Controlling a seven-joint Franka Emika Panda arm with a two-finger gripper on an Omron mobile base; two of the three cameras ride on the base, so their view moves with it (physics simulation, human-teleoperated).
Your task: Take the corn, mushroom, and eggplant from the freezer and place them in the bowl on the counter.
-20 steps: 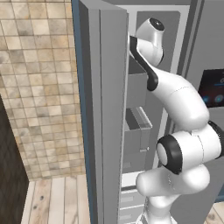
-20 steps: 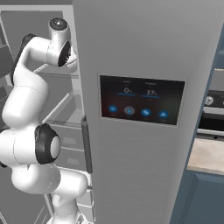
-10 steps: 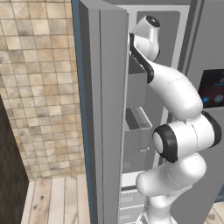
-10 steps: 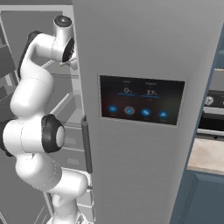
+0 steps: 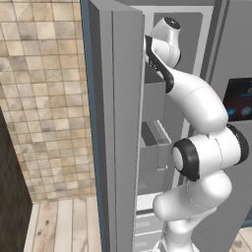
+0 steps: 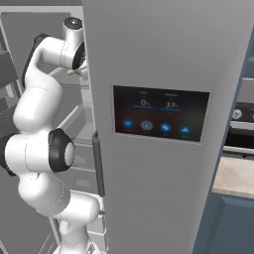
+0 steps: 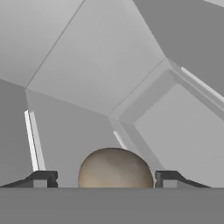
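Note:
The mushroom (image 7: 115,168), a rounded pale tan lump, sits on a grey shelf inside the freezer (image 7: 100,65), right in front of the hand. My gripper (image 7: 106,179) is open, with one dark fingertip (image 7: 43,178) left of the mushroom and the other close to its right side. A gap shows on the left. In the base views the arm reaches high into the freezer (image 5: 162,93) past its open door (image 5: 113,123), with the hand tucked behind the fridge front (image 6: 149,74). The corn, eggplant and bowl are out of view.
Grey door bins (image 5: 153,147) and drawers (image 5: 147,221) sit below the arm. The fridge's right door carries a dark display panel (image 6: 158,115) and a dark handle (image 6: 98,163). A strip of beige counter (image 6: 233,178) over blue cabinets lies far right. A tan tiled wall (image 5: 44,98) is left.
The arm has stretched upward and deeper into the freezer's upper shelf, and its elbow has risen.

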